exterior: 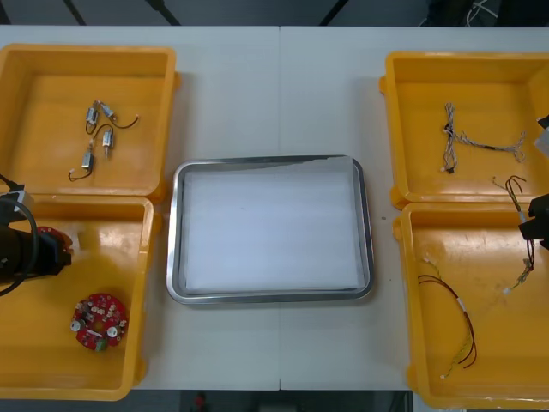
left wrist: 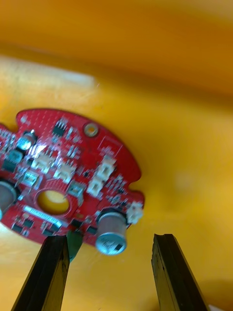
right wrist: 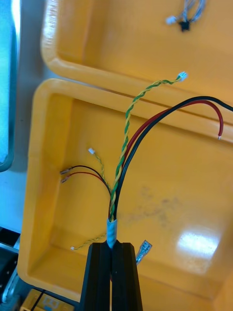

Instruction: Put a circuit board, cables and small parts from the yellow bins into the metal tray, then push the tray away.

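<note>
- Left wrist view: the left gripper (left wrist: pixel 110 238) is hovering with its fingers spread wide beside a round red circuit board (left wrist: pixel 73 160), which is lying in the near left yellow plastic bin (left wrist: pixel 184 146).
- The right gripper (right wrist: pixel 112 245) is pinching a taped bundle of red, black and yellow-green twisted cables (right wrist: pixel 118 182) over the near right yellow plastic bin (right wrist: pixel 170 194).
- The shiny rectangular metal tray (exterior: pixel 171 232) is sitting between the bins, white inside.

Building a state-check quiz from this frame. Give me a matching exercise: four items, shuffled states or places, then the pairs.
1. left gripper
2. right gripper
3. small metal parts
4. metal tray

A. shut on cables
B. white inside, nothing in it
C. open, fingers at a red circuit board
D. in the far left yellow bin

Pairs: 1-C, 2-A, 3-D, 4-B
</note>
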